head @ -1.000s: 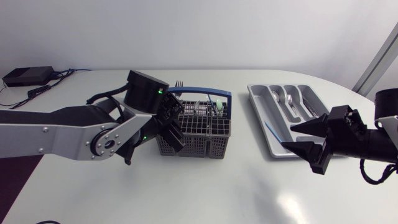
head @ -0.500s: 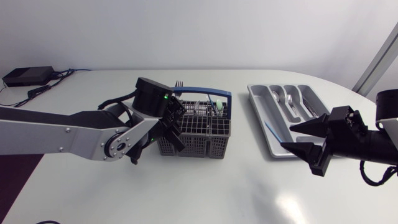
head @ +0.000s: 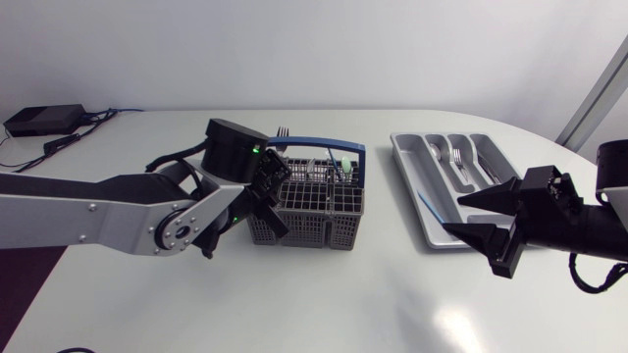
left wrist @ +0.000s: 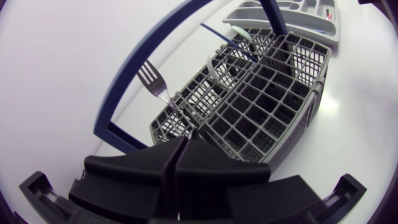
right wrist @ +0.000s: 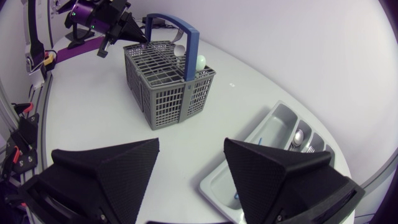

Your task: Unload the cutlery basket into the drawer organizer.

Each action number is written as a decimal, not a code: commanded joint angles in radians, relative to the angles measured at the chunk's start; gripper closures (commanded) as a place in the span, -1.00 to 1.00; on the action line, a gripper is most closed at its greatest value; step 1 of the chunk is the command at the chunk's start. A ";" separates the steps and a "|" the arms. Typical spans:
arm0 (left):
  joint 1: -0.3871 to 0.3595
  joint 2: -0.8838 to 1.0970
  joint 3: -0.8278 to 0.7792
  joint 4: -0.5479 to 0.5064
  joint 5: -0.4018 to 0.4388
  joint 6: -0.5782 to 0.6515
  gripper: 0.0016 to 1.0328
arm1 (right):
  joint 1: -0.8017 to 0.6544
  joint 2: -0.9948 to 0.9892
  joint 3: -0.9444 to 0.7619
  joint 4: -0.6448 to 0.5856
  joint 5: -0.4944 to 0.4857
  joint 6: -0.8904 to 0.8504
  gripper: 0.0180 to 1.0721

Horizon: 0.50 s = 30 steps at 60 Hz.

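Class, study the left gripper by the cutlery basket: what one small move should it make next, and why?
Probably open the left gripper: its fingers are pressed shut at the basket edge, and the fork stands tines-up just ahead, not yet grasped. Shut fingers cannot close around its handle.

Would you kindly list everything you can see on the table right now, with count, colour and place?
table: one, white, under everything
cutlery basket: one, grey mesh with blue handle, mid-table
fork: one, silver, tines up in the basket's far left corner
other cutlery: a few pale, green and blue ends in the basket by the handle; count unclear
drawer organizer: one, grey, right of the basket
silver cutlery: several forks and spoons in the organizer
blue-handled piece: one, in the organizer's left compartment
black box: one, with cables, far left corner
left gripper: black, fingers together over the basket's left end
right gripper: black, fingers open, at the organizer's near end
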 commanded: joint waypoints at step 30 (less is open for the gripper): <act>-0.099 -0.282 -0.035 0.015 -0.085 0.058 0.76 | 0.073 -0.133 -0.092 0.040 0.007 0.090 -0.44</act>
